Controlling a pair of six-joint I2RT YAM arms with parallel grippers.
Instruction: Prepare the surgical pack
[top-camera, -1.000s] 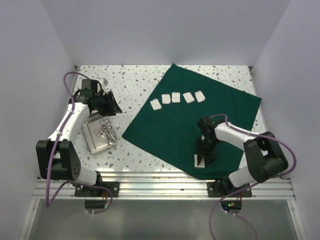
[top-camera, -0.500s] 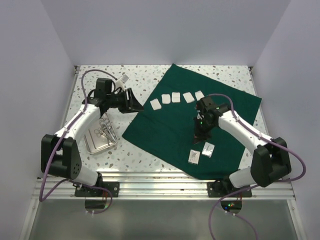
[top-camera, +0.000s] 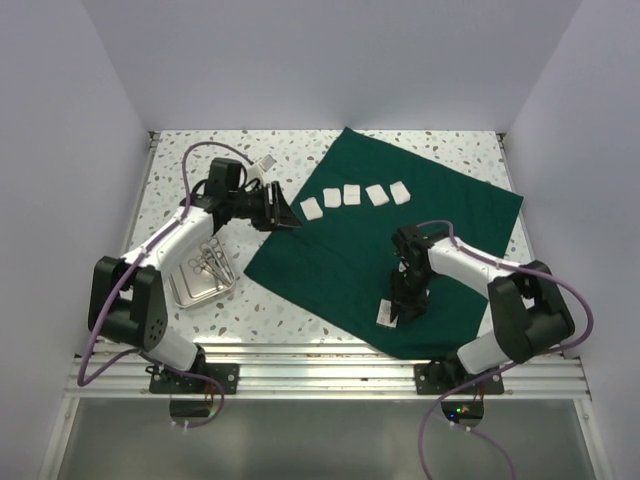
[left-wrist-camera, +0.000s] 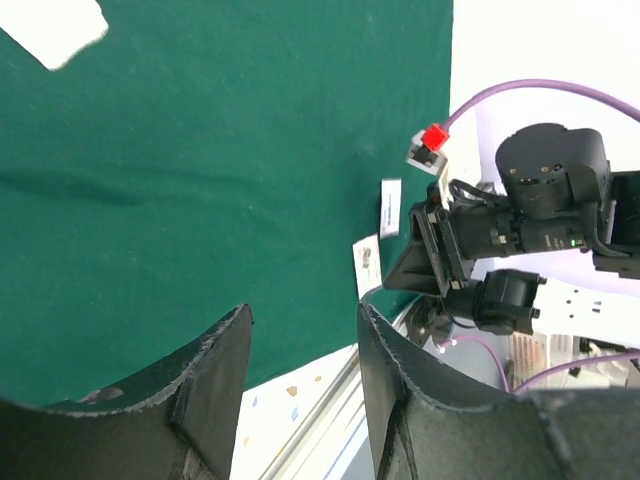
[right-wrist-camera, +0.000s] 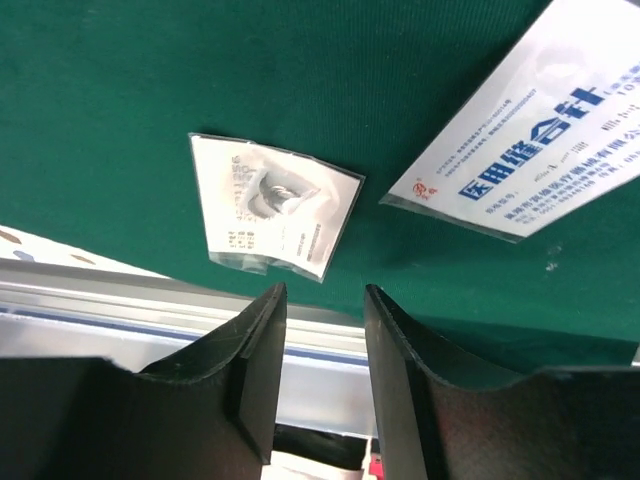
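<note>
The dark green cloth (top-camera: 400, 240) lies spread flat on the speckled table, with several white gauze squares (top-camera: 352, 194) in a row near its far side. A steel tray (top-camera: 183, 283) holding scissors and forceps (top-camera: 210, 262) sits left of the cloth. My left gripper (top-camera: 288, 219) (left-wrist-camera: 303, 315) hovers open and empty over the cloth's left corner. My right gripper (top-camera: 408, 308) (right-wrist-camera: 325, 292) stands open above the cloth's near edge, with nothing between its fingers. Just ahead of it lie a small sealed packet (right-wrist-camera: 272, 205) (top-camera: 386, 312) and a larger blue-lettered packet (right-wrist-camera: 540, 150).
An aluminium rail (top-camera: 330, 370) runs along the near table edge, close behind the right gripper. White walls enclose the table on three sides. In the left wrist view the right arm (left-wrist-camera: 530, 220) shows beyond both packets (left-wrist-camera: 390, 207).
My left gripper swung right from above the tray to the cloth's left corner. My right gripper rose toward the cloth's middle, then came back down over the two packets near the front edge.
</note>
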